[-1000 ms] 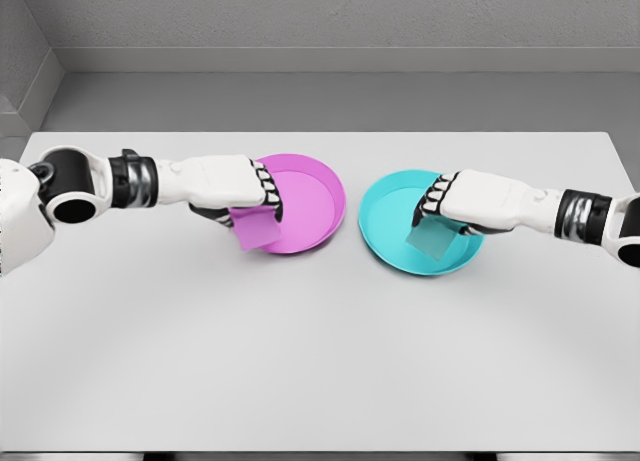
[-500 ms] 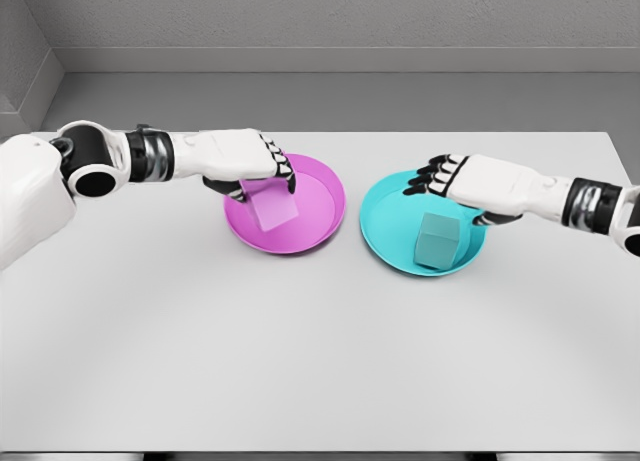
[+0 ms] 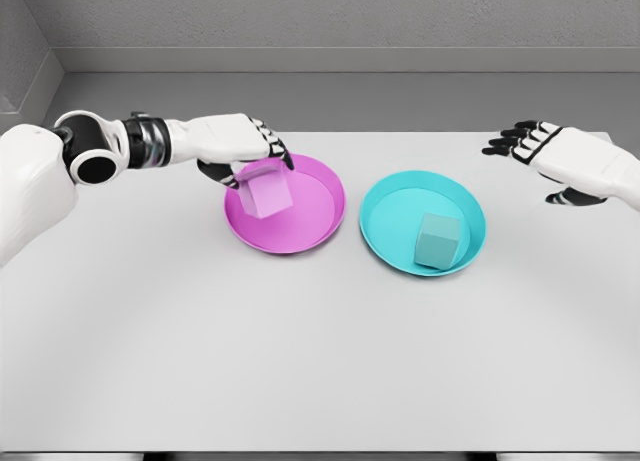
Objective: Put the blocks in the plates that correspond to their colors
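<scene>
Teal block (image 3: 438,241) sits in teal plate (image 3: 385,203); right hand (image 3: 560,159) spread, empty. Left hand (image 3: 238,146) fingers grip pink block (image 3: 267,192) over pink plate (image 3: 318,206). Next: release.

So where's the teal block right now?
In the head view, the teal block sits in the teal plate, right of the pink plate. No robot hand touches it.

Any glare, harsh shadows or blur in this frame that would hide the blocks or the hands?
Head view: flat, even light with no glare; only soft shadows inside the pink plate and teal plate; slight overall softness, yet the pink block, teal block, left hand and right hand read clearly.
</scene>
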Tool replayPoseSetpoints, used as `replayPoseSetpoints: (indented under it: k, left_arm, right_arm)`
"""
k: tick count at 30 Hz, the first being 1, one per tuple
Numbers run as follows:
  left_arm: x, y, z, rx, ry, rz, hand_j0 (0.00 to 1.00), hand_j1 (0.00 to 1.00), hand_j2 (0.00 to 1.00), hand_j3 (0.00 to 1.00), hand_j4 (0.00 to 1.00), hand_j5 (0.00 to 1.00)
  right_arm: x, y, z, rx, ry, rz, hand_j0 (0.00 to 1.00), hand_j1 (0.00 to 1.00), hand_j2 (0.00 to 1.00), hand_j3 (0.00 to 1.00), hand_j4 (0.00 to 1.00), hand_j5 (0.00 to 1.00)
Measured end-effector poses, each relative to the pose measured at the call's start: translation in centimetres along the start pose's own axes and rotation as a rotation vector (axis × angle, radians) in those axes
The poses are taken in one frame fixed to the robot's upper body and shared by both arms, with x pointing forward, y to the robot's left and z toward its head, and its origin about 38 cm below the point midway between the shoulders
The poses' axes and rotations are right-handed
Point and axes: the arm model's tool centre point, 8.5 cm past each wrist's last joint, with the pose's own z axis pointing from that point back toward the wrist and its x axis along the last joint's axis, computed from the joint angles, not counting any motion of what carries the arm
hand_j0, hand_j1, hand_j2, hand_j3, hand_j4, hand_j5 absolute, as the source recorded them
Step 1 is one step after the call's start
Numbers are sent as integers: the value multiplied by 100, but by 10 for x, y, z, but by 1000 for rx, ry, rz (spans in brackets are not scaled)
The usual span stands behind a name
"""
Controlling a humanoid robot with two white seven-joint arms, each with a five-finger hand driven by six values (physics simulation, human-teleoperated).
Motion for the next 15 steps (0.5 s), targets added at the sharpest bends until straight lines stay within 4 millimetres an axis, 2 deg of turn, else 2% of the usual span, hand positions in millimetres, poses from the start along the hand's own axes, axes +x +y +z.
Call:
replayPoseSetpoints:
  k: [7, 11, 13, 15]
  left_arm:
    - [-6, 3, 4, 21, 17, 11, 100, 100, 100, 100, 100, 100]
    - [-7, 2, 6, 33, 16, 34, 100, 100, 100, 100, 100, 100]
    - [-9, 2, 11, 44, 18, 50, 100, 100, 100, 100, 100, 100]
    - [-17, 2, 23, 52, 37, 68, 100, 100, 100, 100, 100, 100]
  right_arm:
    - [-3, -1, 6, -18, 18, -3, 100, 100, 100, 100, 100, 100]
    - [5, 35, 21, 19, 40, -72, 100, 100, 100, 100, 100, 100]
    - [-1, 24, 24, -4, 64, -68, 100, 100, 100, 100, 100, 100]
    - [-5, 15, 24, -20, 77, -62, 100, 100, 100, 100, 100, 100]
